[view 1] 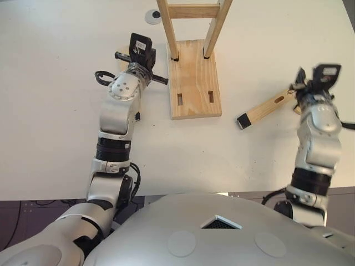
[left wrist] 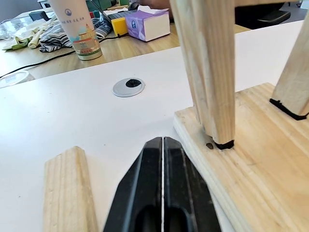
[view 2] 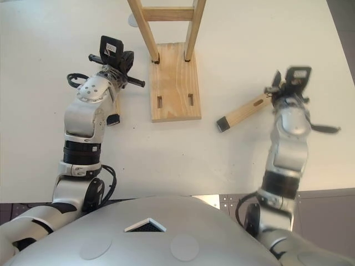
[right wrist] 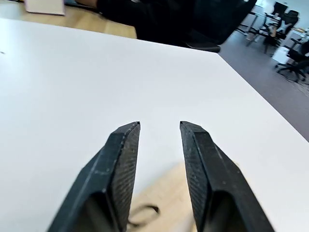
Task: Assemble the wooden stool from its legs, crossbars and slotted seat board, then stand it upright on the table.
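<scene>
Wooden seat board (view 1: 194, 88) holds one leg frame (view 1: 193, 11), two slots (view 1: 179, 99) empty; my left claw (left wrist: 162, 143) pressed closed, right claw (right wrist: 159, 126) parted over loose leg (view 1: 266, 109).

Office — swivel chairs (right wrist: 291, 18); cluttered desk (left wrist: 145, 47)

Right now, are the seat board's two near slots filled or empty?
Empty. Both near slots in the seat board are bare cutouts; the far pair holds the leg frame's two legs.
</scene>
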Available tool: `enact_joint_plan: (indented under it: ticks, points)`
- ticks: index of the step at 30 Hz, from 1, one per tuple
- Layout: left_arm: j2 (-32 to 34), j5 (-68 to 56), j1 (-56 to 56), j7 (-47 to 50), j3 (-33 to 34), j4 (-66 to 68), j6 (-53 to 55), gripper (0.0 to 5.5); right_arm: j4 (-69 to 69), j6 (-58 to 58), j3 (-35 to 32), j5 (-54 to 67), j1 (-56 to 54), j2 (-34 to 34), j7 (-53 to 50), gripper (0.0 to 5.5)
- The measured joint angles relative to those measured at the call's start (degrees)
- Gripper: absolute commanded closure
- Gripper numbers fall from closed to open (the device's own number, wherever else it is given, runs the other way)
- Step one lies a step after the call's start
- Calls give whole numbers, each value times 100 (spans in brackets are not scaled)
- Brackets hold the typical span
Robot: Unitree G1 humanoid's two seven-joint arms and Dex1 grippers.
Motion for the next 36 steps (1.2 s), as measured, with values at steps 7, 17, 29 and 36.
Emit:
enact_joint_plan:
  ticks: [7, 17, 29, 36]
  points:
    - [-52, 60, 73, 76, -12, 4, -120, 550, 155, 319, -99, -110, 174, -45, -8, 308]
    - [-127, 117, 113, 81, -28, 90, -220, 550, 613, 698, -273, 201, 197, -16, 73, 377]
    - [-175, 137, 119, 181, 20, 69, -223, 550, 900, 1057, -420, 689, 93, -460, 218, 544]
    - [-171, 137, 109, 180, 47, 60, -222, 550, 1167, 256, -284, 703, -289, -428, 0, 549]
